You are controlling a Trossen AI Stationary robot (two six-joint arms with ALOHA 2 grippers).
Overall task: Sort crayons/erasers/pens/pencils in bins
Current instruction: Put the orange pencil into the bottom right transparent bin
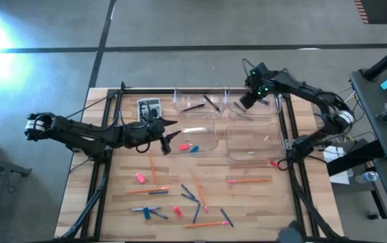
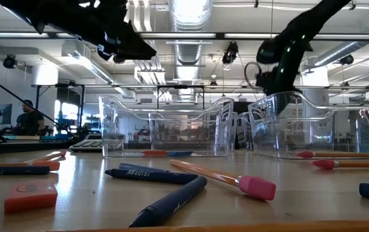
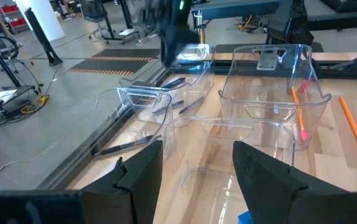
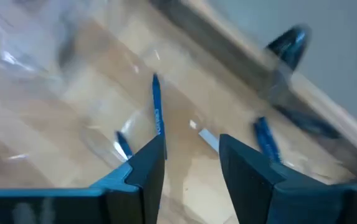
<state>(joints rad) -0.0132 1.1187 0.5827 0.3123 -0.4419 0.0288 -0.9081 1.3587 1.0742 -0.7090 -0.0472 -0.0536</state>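
Nearest the low camera: a dark crayon (image 2: 169,205) lying on my bench (image 2: 313,212), with a pink eraser (image 2: 31,196) to one side and a pencil (image 2: 226,178) with a pink end just behind it. That view shows the bins only as clear walls (image 2: 165,132); it cannot place them.

High view gives the layout. Four clear bins sit at the far half of the bench: two in the far row (image 1: 200,101), two nearer (image 1: 252,143). Loose pencils (image 1: 249,180), crayons (image 1: 190,196) and erasers (image 1: 140,177) lie scattered over the near half. A grey calculator (image 1: 148,109) sits beside the far-left bin. The near-left bin holds a pink eraser and a blue one (image 1: 190,147).

My left tool (image 1: 169,140) hangs over the near-left bin's edge. Left wrist view: fingers (image 3: 142,167) stand wide apart, nothing between them, clear bins (image 3: 271,81) ahead with an orange pencil (image 3: 298,112) showing through one.

My right tool (image 1: 247,98) is above the far-right bin. Only the right wrist view shows its jaws: fingers (image 4: 147,163) parted with a clear gap, nothing gripped, and a blue pen (image 4: 157,115) lying on the bin floor just past them. Another blue stick (image 4: 265,138) lies nearby; blur hides what kind.
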